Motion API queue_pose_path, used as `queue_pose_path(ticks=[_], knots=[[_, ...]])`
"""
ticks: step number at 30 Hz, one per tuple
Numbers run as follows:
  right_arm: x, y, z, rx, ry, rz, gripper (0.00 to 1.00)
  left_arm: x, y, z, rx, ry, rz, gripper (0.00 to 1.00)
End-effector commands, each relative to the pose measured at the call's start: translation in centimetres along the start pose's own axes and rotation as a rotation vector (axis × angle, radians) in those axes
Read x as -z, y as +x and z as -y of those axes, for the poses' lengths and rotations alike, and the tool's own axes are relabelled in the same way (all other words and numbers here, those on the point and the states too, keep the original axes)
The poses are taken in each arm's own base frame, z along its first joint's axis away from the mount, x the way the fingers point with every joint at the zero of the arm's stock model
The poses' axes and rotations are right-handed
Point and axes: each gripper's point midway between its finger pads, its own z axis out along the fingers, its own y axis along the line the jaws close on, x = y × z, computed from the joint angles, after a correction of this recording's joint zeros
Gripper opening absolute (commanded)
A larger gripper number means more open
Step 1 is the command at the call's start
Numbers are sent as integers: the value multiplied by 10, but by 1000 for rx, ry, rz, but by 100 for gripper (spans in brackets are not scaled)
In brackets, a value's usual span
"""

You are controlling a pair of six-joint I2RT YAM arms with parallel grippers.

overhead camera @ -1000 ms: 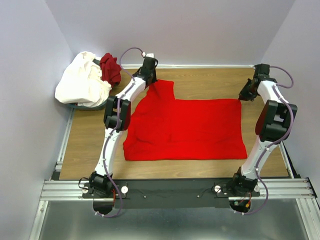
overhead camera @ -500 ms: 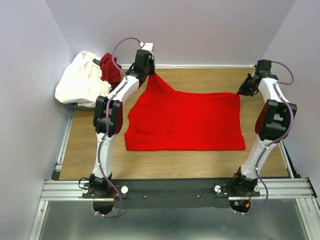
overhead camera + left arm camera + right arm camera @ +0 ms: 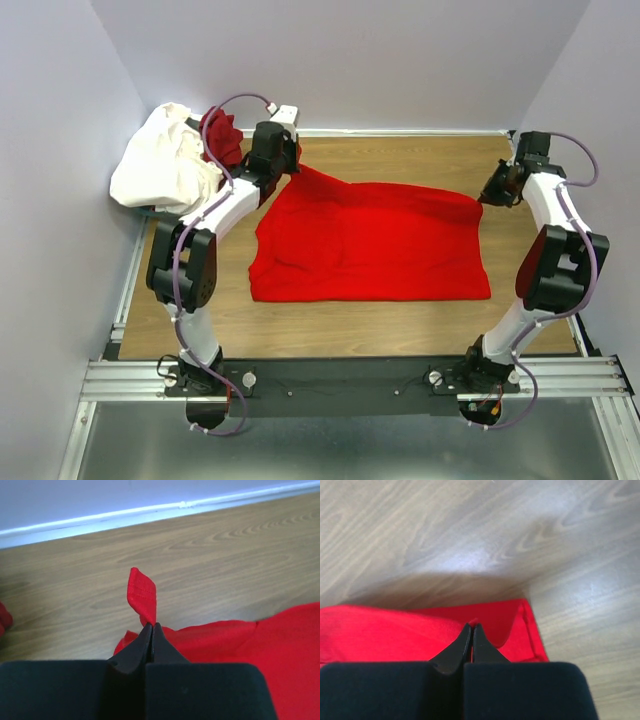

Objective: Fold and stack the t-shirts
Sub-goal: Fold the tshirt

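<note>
The bright red t-shirt (image 3: 370, 245) lies spread across the wooden table (image 3: 400, 160), its far edge lifted. My left gripper (image 3: 290, 168) is shut on the shirt's far left corner; in the left wrist view (image 3: 151, 626) a red hem flap (image 3: 142, 596) sticks up past the closed tips. My right gripper (image 3: 484, 196) is shut on the far right corner; in the right wrist view (image 3: 471, 626) red cloth (image 3: 395, 635) bunches at the closed tips. The white t-shirt (image 3: 165, 160) and the maroon t-shirt (image 3: 220, 135) lie heaped at the far left.
The heap of white and maroon cloth sits on a dark container at the table's far left corner. A white baseboard (image 3: 150, 512) runs along the back wall. Aluminium rails (image 3: 350, 380) cross the near edge by the arm bases.
My left gripper has moved up with the shirt corner, lifting it higher off the table. My right gripper has kept its hold on the far right corner, shifting slightly.
</note>
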Motion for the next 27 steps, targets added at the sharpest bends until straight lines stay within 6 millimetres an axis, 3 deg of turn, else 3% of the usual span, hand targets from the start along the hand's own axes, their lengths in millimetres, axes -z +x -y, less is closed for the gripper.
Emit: queue_pose_path(ticks=[1, 12, 13, 18, 27], knots=[[12, 5, 18, 22, 75, 24, 0, 18, 11, 15, -48, 22, -26, 0], [31, 31, 45, 41, 185, 35, 0, 79, 42, 12, -70, -120, -77, 0], [33, 36, 47, 40, 191, 32, 1, 86, 38, 16, -70, -115, -63, 0], [35, 51, 54, 23, 207, 16, 1, 106, 63, 26, -79, -115, -107, 0], [37, 81, 68, -2, 246, -19, 1, 150, 98, 14, -19, -177, -171, 0]])
